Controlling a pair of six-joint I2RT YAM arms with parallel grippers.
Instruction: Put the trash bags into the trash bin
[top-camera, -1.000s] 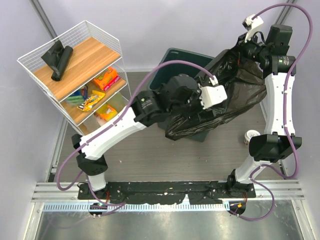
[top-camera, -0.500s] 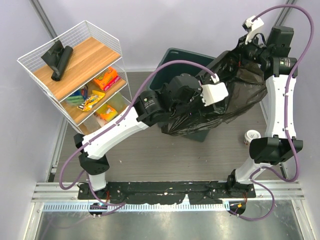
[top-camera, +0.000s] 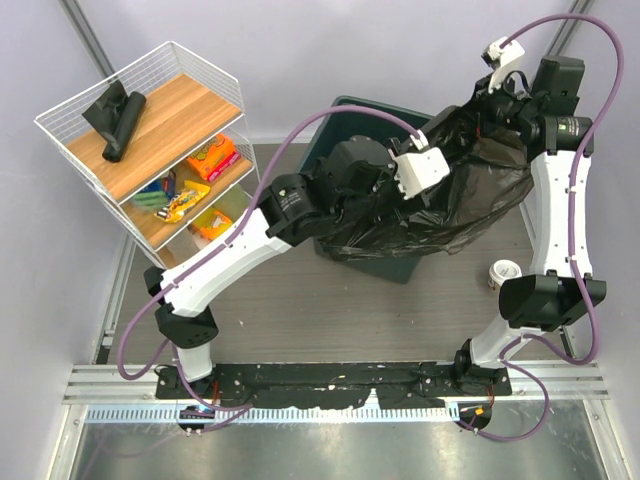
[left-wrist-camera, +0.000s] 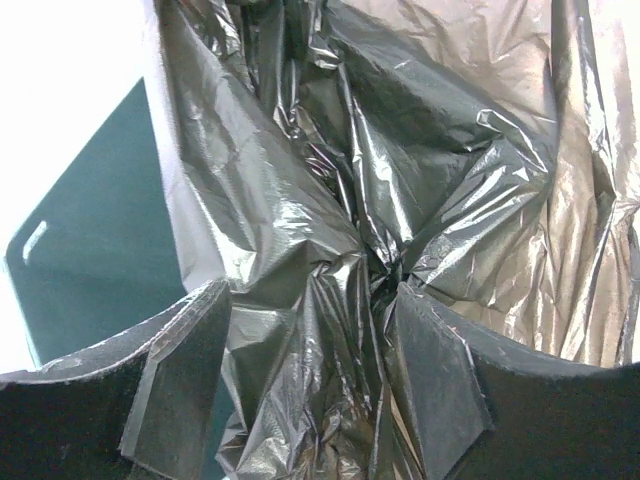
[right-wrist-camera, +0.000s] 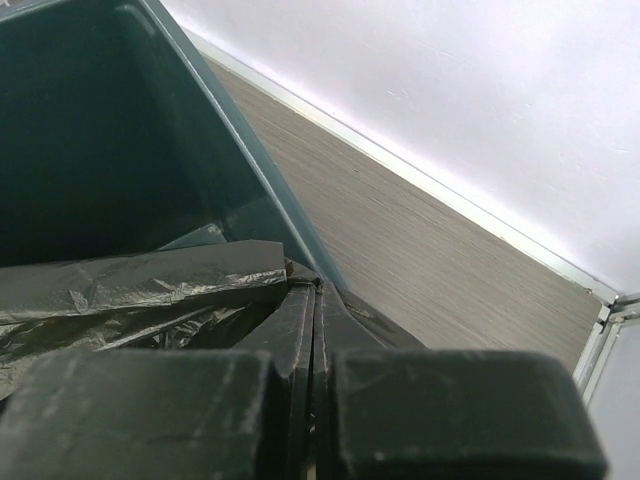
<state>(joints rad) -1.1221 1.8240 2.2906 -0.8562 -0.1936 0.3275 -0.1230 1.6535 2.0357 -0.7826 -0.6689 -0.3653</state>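
A large crinkled black trash bag (top-camera: 480, 195) lies draped over the dark green trash bin (top-camera: 352, 108), covering most of its opening. My left gripper (left-wrist-camera: 310, 385) is pushed into the bag over the bin. Its jaws stand apart, and a bunch of plastic (left-wrist-camera: 330, 300) sits between the pads without being pinched. The bin's inner wall (left-wrist-camera: 90, 230) shows to the left. My right gripper (right-wrist-camera: 315, 300) is held high at the bin's far right corner, shut on the bag's edge (right-wrist-camera: 150, 280). A second rolled trash bag (top-camera: 118, 118) lies on the rack's top shelf.
A white wire shelf rack (top-camera: 60, 130) stands at the left, with colourful snack packets (top-camera: 210, 157) on its lower shelves. A small white cup (top-camera: 503, 272) sits on the floor by the right arm. Walls close in behind the bin (right-wrist-camera: 110, 130).
The left gripper has moved up and back over the bin and its jaws have narrowed. The bag's hanging lower part has been drawn up onto the bin. The right gripper has barely moved.
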